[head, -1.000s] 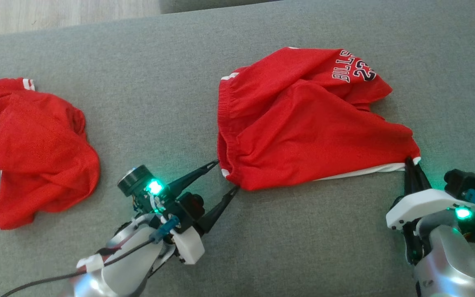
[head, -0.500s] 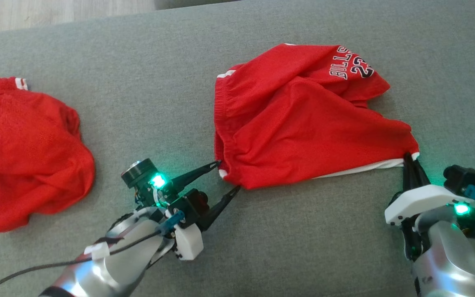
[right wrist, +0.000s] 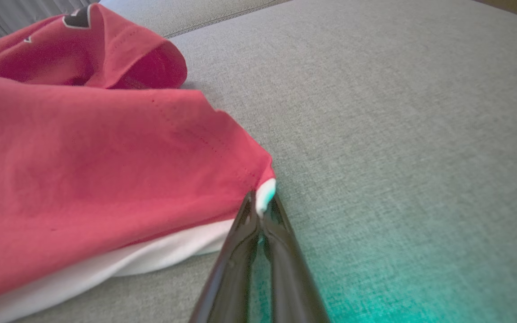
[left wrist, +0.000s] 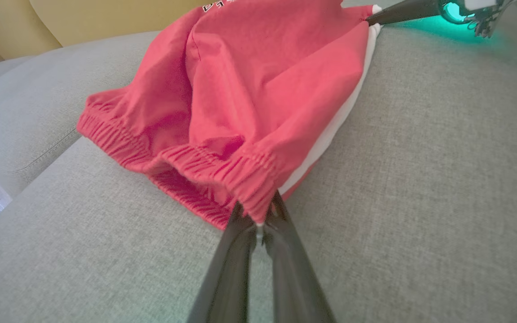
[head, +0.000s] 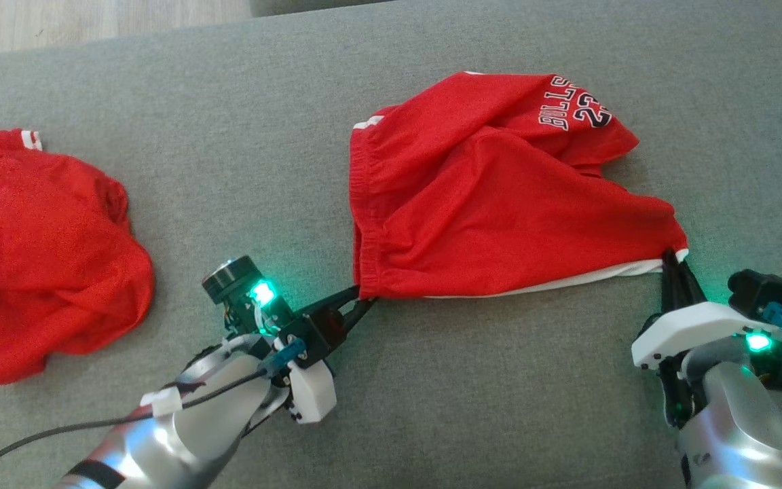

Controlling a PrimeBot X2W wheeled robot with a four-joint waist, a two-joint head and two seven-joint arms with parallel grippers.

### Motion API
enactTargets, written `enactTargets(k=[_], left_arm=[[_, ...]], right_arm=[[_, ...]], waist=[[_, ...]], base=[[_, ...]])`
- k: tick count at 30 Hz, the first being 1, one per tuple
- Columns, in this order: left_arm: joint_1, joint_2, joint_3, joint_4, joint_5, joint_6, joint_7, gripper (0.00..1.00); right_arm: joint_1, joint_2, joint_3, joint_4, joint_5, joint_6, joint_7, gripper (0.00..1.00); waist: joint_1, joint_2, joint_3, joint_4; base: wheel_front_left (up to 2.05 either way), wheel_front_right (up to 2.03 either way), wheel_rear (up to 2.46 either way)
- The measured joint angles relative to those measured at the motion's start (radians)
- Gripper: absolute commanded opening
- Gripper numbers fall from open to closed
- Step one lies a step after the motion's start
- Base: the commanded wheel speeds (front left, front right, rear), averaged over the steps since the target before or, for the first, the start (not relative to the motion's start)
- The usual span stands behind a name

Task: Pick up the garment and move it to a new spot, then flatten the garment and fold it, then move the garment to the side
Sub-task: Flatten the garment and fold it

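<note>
- Head view: I saw the red garment [head: 499, 204] lying on the grey sofa [head: 499, 407].
- My left gripper [head: 366, 299] was closed tight on its waistband corner.
- My right gripper [head: 669, 257] pinched the hem corner.

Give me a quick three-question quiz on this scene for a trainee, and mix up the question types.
1. True or false: the left gripper is shut on the waistband of the red shorts.
2. What does the right gripper pinch? A) a white-trimmed hem corner of the shorts; B) a towel; C) nothing.
3. Fill in: the second red garment lies crumpled on the robot's ____ of the shorts.

Key: 1 true; 2 A; 3 left.
</note>
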Motion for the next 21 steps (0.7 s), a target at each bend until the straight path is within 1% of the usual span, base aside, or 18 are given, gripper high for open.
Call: enactTargets(k=[4, 10, 13, 15, 17, 21], left_arm=[[0.000, 0.004, -0.014, -0.012, -0.019, 0.000, 0.000, 0.00], [0.008, 0.018, -0.013, -0.052, -0.081, 0.000, 0.000, 0.00], [0.024, 0.032, 0.007, -0.076, -0.140, 0.000, 0.000, 0.00], [0.030, 0.040, 0.013, -0.080, -0.150, 0.000, 0.000, 0.00], [0.042, 0.055, 0.031, -0.092, -0.184, 0.000, 0.000, 0.00], [0.050, 0.079, 0.077, -0.126, -0.282, 0.000, 0.001, 0.00]], right_arm=[[0.000, -0.001, -0.002, 0.005, 0.000, 0.000, 0.000, 0.00], [0.002, -0.001, -0.002, 0.014, -0.003, 0.000, 0.000, 0.00], [0.011, -0.001, 0.023, -0.001, -0.014, 0.000, 0.000, 0.00], [0.013, 0.000, 0.035, -0.013, -0.015, 0.000, 0.000, 0.00], [0.015, 0.000, 0.061, -0.051, -0.014, 0.000, -0.007, 0.00], [0.024, -0.001, 0.115, -0.167, -0.010, 0.000, -0.006, 0.00]], waist=[[0.0000, 0.0000, -0.007, 0.004], [0.0000, 0.0000, -0.032, 0.008], [0.0000, 0.0000, -0.052, 0.007], [0.0000, 0.0000, -0.059, 0.006], [0.0000, 0.0000, -0.075, 0.003], [0.0000, 0.0000, -0.113, -0.002]], base=[[0.00, 0.00, 0.00], [0.00, 0.00, 0.00], [0.00, 0.00, 0.00], [0.00, 0.00, 0.00], [0.00, 0.00, 0.00], [0.00, 0.00, 0.00]])
